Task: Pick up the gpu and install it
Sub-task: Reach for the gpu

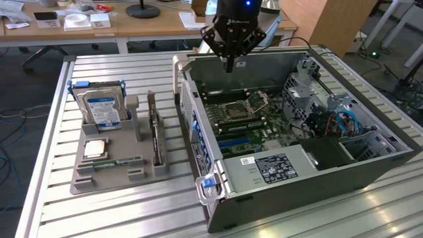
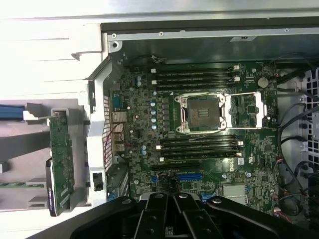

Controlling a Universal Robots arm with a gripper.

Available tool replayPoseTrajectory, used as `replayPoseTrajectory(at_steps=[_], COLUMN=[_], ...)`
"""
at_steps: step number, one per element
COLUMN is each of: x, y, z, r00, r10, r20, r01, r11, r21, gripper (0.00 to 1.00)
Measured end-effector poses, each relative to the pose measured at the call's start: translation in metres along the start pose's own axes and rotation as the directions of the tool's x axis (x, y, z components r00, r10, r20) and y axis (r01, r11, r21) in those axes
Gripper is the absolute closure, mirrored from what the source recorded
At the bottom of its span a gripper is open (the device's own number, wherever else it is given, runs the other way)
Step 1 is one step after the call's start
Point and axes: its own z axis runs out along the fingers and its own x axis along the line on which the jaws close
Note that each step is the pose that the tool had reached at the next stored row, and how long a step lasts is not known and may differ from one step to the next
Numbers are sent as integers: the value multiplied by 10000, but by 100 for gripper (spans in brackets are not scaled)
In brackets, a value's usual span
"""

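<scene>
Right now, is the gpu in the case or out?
Out. The thin green-and-black card stands on edge in the grey plastic holder tray, outside the open grey metal computer case.

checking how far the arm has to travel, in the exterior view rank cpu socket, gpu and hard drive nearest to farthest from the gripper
From the gripper, over the case's motherboard:
1. cpu socket, inside the case, just below it.
2. gpu, on edge in the holder, at the exterior view's left of the case.
3. hard drive, farther left in the same holder.
</scene>
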Motion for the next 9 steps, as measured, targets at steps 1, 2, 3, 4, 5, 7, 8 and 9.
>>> replayPoseTrajectory(at_steps=[1, 2, 3, 4, 5, 7, 8, 9], x=[8, 15, 22, 30, 38, 53, 60, 67], y=[-1, -1, -2, -2, -3, -4, -4, -5], z=[0, 1, 1, 1, 1, 1, 1, 1], r00=[10000, 10000, 10000, 10000, 10000, 10000, 10000, 10000], r10=[0, 0, 0, 0, 0, 0, 0, 0], r20=[0, 0, 0, 0, 0, 0, 0, 0], r01=[0, 0, 0, 0, 0, 0, 0, 0], r11=[10000, 10000, 10000, 10000, 10000, 10000, 10000, 10000], r21=[0, 0, 0, 0, 0, 0, 0, 0], gripper=[89, 89, 89, 89, 89, 89, 89, 89])
